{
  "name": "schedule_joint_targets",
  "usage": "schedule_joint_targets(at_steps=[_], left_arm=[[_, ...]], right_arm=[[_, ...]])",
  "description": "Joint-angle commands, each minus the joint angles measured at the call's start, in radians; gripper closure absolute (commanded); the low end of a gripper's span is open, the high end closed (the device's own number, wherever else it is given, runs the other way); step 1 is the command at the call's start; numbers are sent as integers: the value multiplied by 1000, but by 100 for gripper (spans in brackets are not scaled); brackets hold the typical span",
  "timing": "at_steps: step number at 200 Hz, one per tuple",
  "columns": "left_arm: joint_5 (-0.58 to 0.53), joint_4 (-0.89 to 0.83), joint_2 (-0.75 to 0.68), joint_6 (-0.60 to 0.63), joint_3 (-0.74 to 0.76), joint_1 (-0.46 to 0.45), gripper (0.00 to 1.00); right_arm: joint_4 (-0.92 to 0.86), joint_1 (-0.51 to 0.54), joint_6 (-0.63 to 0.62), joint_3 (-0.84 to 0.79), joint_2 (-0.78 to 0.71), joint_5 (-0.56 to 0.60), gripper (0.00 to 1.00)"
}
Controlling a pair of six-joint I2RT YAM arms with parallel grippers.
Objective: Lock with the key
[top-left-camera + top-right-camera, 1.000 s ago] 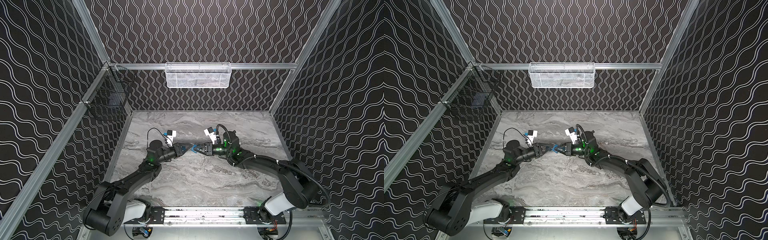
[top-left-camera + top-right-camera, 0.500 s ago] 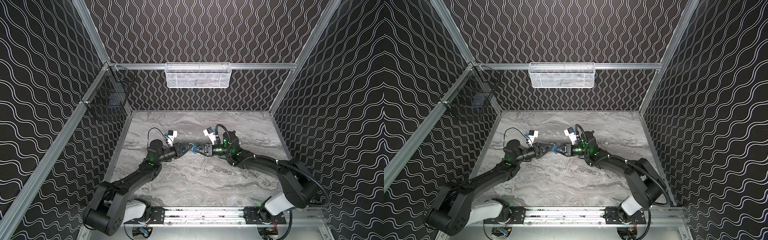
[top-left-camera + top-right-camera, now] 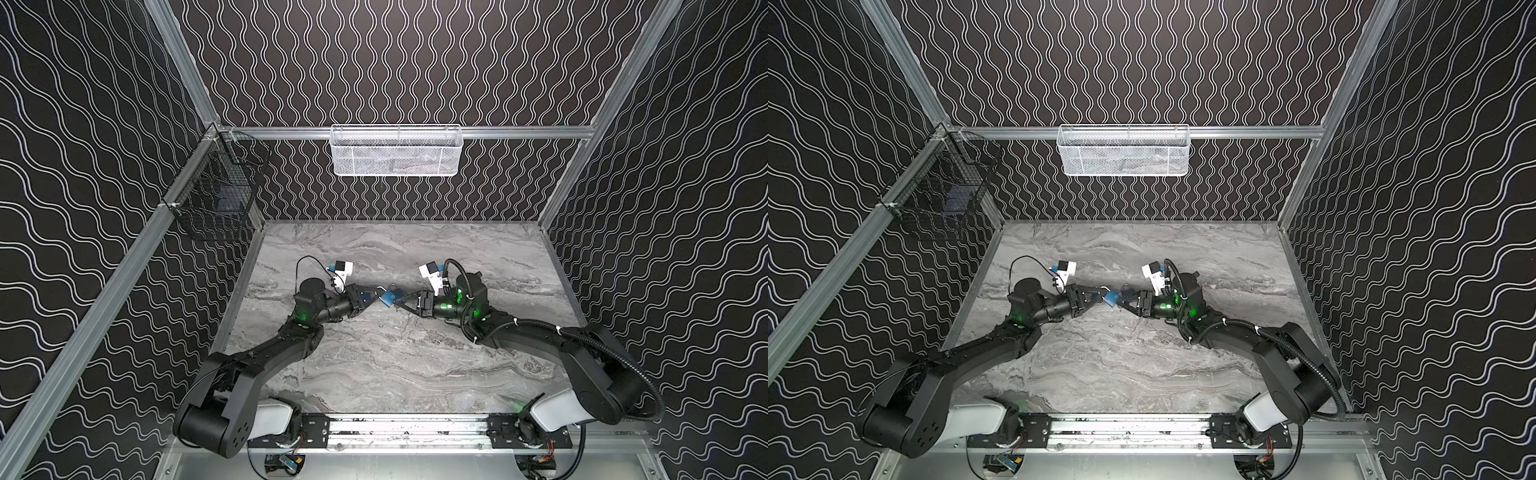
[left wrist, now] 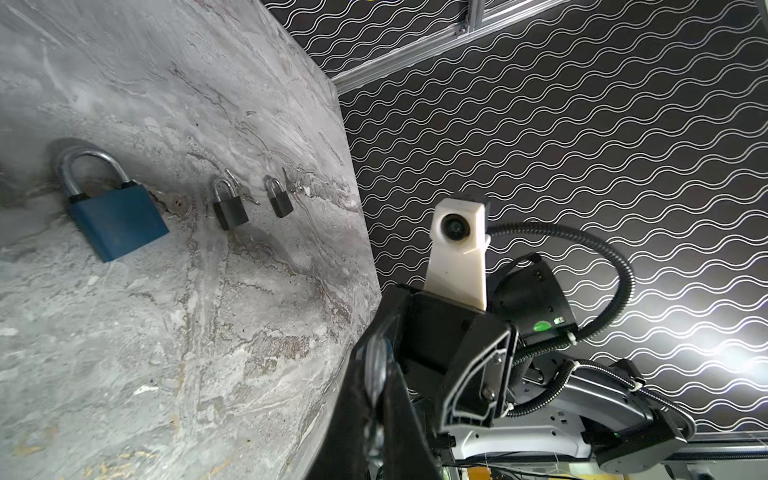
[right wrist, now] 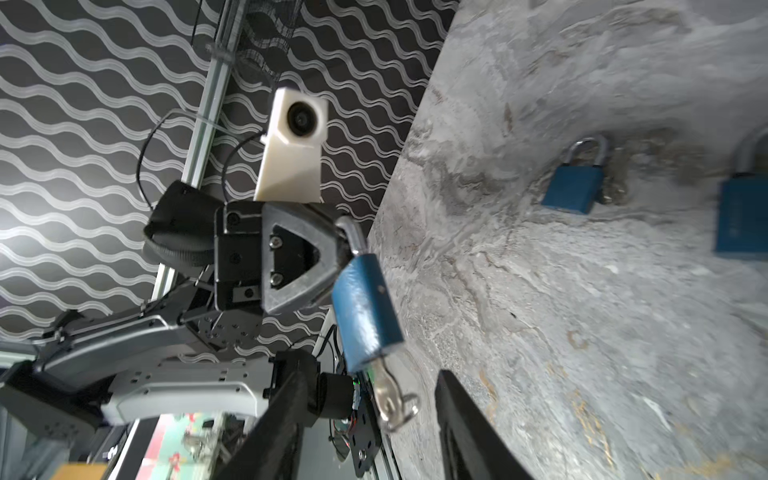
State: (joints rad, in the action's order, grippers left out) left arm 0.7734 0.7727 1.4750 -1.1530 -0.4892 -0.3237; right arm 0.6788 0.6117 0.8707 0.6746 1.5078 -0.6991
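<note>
My left jaws were clamped on the shackle [image 5: 353, 241] of the blue padlock [image 3: 390, 298] [image 3: 1111, 298], holding it above the desk [image 3: 374, 365] just below the middle of both top views. My right jaws stood apart on either side of the key [image 5: 388, 395] in its base, not gripping.

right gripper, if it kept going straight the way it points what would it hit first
Most likely the small silver key sticking out of the blue metal padlock: it lies right between the right gripper's open fingers. Just beyond is the padlock body, hanging from the left gripper.
</note>
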Motion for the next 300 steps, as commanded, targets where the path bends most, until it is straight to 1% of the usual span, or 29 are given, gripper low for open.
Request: schedule_joint_targets(at_steps=[1, 33, 72, 95, 114, 166, 177, 211, 230, 256, 300], left_arm=[[22, 100, 11, -32, 3, 2, 100], [23, 119, 22, -39, 7, 2, 100], [18, 130, 24, -44, 12, 2, 100], [17, 137, 28, -45, 13, 2, 100], [20, 156, 39, -55, 14, 2, 100], [16, 203, 56, -80, 24, 3, 100], [18, 213, 59, -86, 26, 3, 100], [21, 220, 62, -89, 28, 3, 100], [24, 213, 62, -85, 25, 3, 100], [34, 208, 61, -80, 23, 6, 100], [39, 179, 27, -65, 34, 51, 100]], right_arm=[[69, -1, 3, -20, -15, 52, 49], [83, -1, 1, -17, 3, 42, 50], [133, -1, 27, -10, 30, 13, 61], [159, 0, 40, -20, 34, 3, 66], [187, 2, 55, -31, 39, -3, 72], [193, 25, 53, -20, 58, -12, 76], [185, 31, 51, -12, 64, -15, 80], [204, 35, 60, -25, 64, 3, 86], [207, 34, 60, -29, 61, 6, 93], [218, 33, 62, -39, 57, 23, 100], [246, 32, 81, -62, 60, 46, 100]])
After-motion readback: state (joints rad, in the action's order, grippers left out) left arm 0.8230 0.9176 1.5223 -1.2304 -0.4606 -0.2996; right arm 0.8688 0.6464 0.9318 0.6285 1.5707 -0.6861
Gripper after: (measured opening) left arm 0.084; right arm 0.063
